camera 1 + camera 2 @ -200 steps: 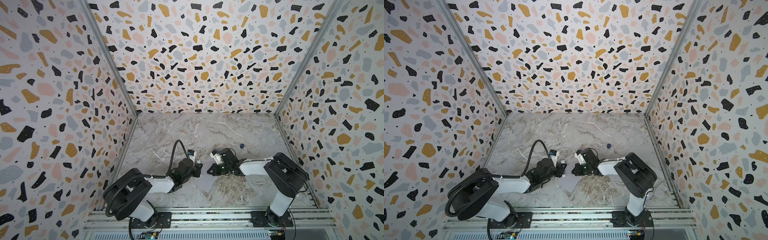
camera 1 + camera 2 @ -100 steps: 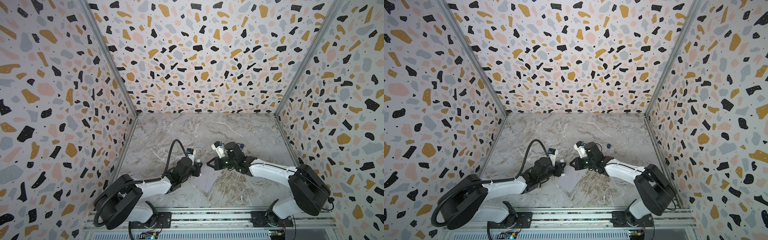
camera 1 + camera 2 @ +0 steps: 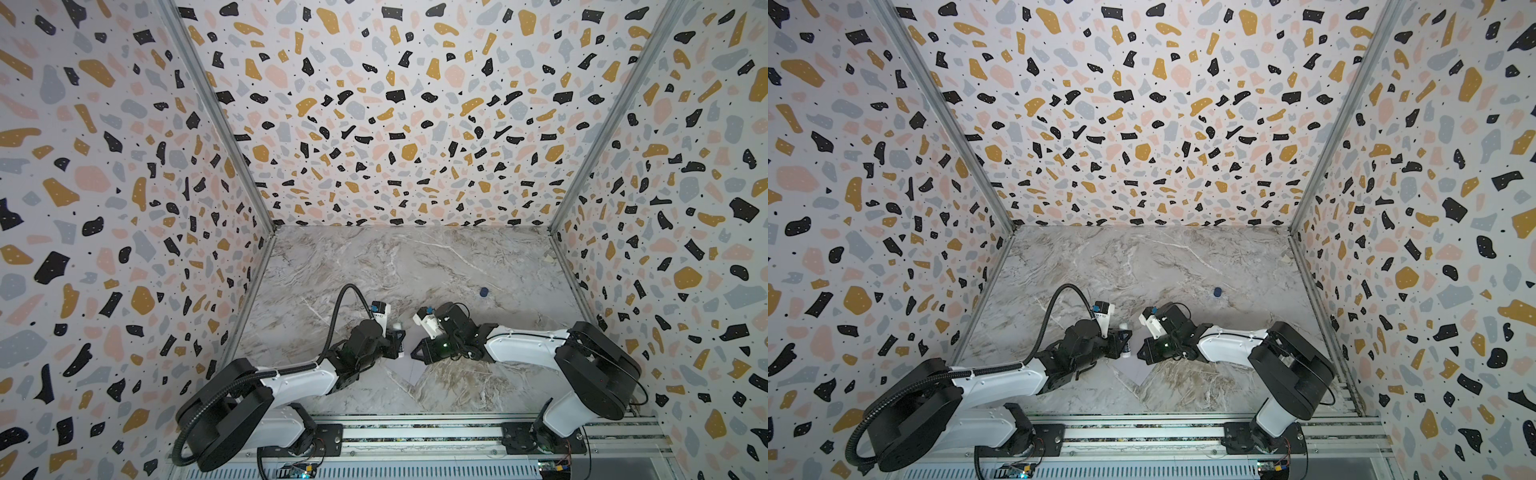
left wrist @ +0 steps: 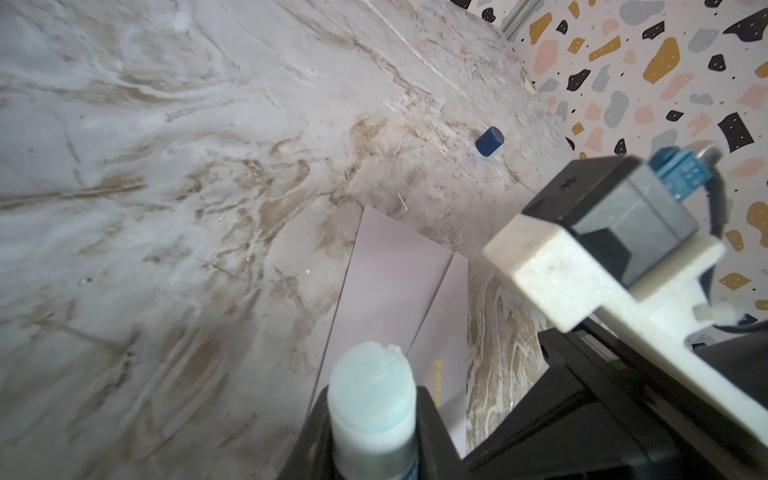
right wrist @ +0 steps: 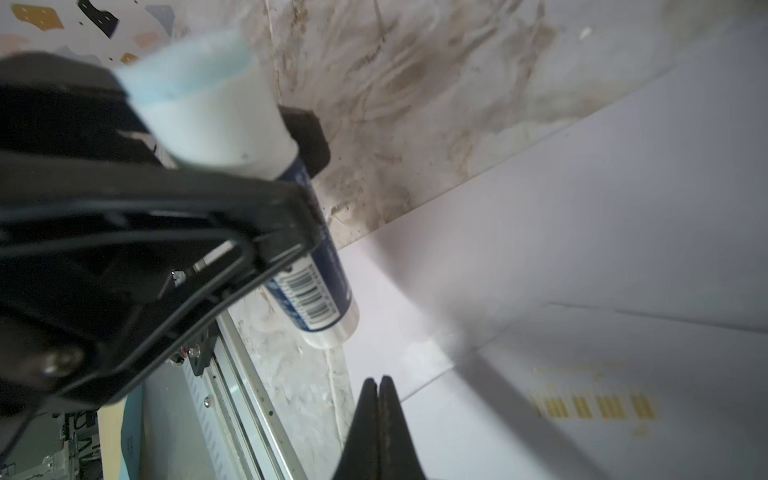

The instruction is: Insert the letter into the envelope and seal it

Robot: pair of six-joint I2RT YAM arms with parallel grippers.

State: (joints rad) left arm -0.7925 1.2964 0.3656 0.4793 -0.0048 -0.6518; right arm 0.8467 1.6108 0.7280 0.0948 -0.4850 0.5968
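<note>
The pale grey-lavender envelope [image 3: 409,369] [image 3: 1133,370] lies flat on the marble table near the front, between both grippers. In the wrist views the envelope [image 4: 386,282] [image 5: 582,249] shows fold seams and small gold marks. My left gripper [image 3: 397,341] [image 3: 1122,341] [image 4: 370,436] is shut on an uncapped glue stick [image 4: 372,395] [image 5: 316,266], held at the envelope's left edge. My right gripper [image 3: 417,353] [image 3: 1144,353] [image 5: 378,386] is shut and empty, its tips over the envelope's right part. The letter is hidden.
A small dark blue cap [image 3: 483,292] [image 3: 1217,292] [image 4: 489,141] lies on the table behind the right gripper. Patterned walls enclose the table on three sides. A metal rail [image 3: 415,432] runs along the front edge, close to the envelope.
The right arm's elbow swung outward, then came back in a little. The right gripper has shifted slightly toward the front edge. The left grip on the glue stick is unchanged.
</note>
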